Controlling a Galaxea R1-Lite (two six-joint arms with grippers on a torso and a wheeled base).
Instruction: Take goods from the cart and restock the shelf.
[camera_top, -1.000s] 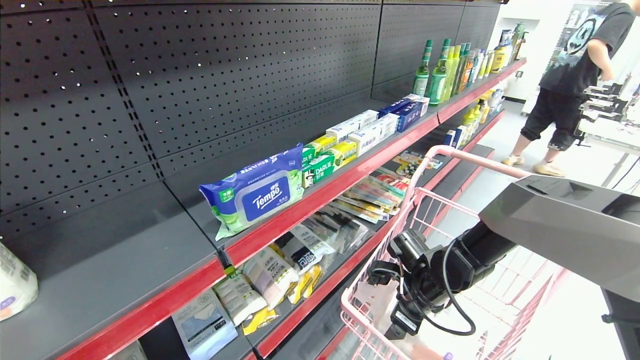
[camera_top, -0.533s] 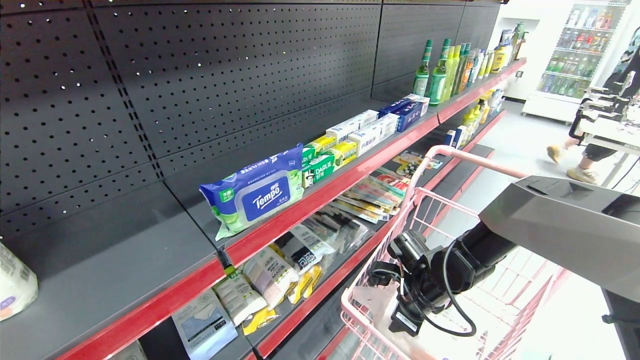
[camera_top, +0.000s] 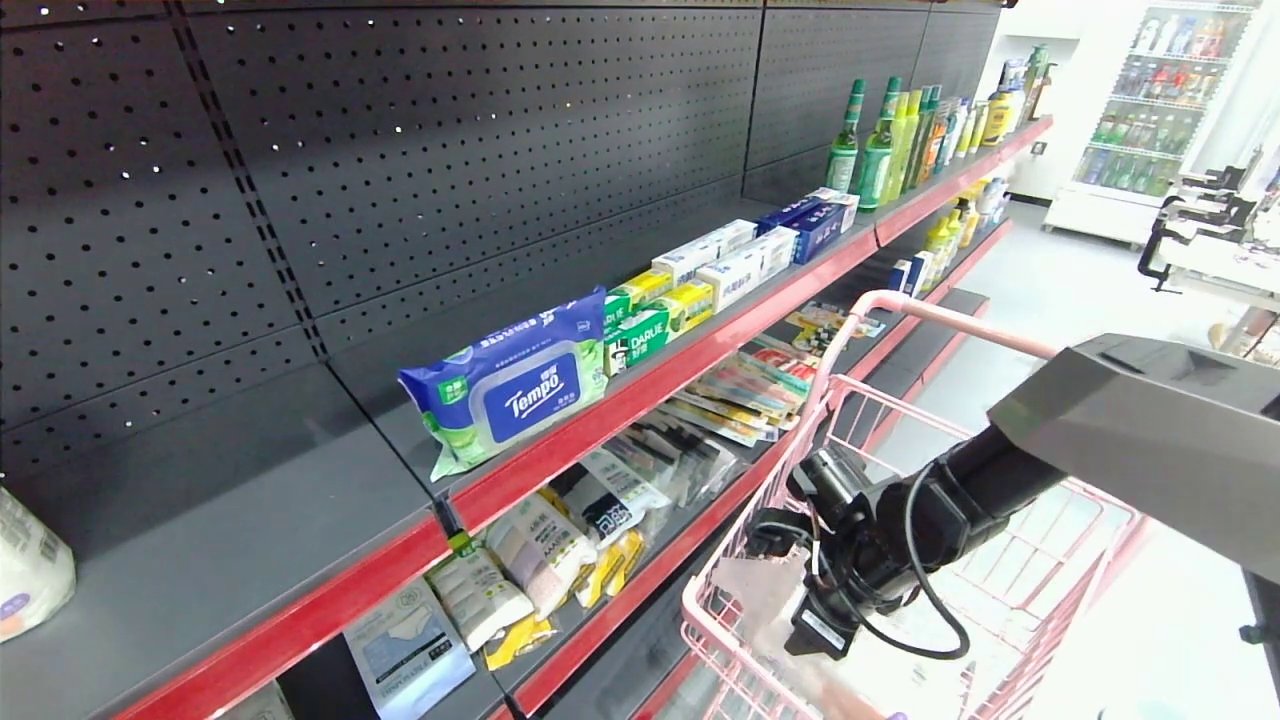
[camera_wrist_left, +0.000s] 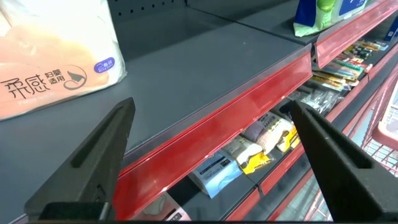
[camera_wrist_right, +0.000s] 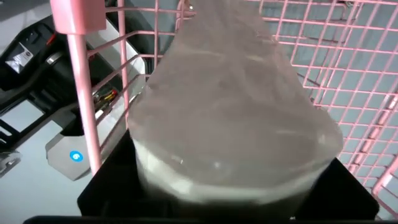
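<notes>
My right gripper (camera_top: 775, 600) is down inside the pink cart (camera_top: 935, 318), shut on a pale, clear-wrapped pack (camera_top: 752, 588). In the right wrist view that pack (camera_wrist_right: 230, 118) stands between the dark fingers (camera_wrist_right: 112, 180), with the cart's wire wall (camera_wrist_right: 354, 56) behind it. My left gripper (camera_wrist_left: 211, 109) hangs open over a bare stretch of the grey shelf (camera_wrist_left: 205, 68), nothing between its fingers. A white and peach tissue pack (camera_wrist_left: 50, 56) lies on the shelf beside it.
A blue and green wipes pack (camera_top: 505, 385) and toothpaste boxes (camera_top: 660, 295) line the red-edged shelf (camera_top: 640, 385), with bottles (camera_top: 880, 135) farther along. Small packets (camera_top: 540, 550) fill the lower shelf. Bare grey shelf (camera_top: 220, 530) lies left of the wipes.
My right arm has barely moved inside the cart, but its gripper has just closed on the pale pack. The goods on the shelf have not moved.
</notes>
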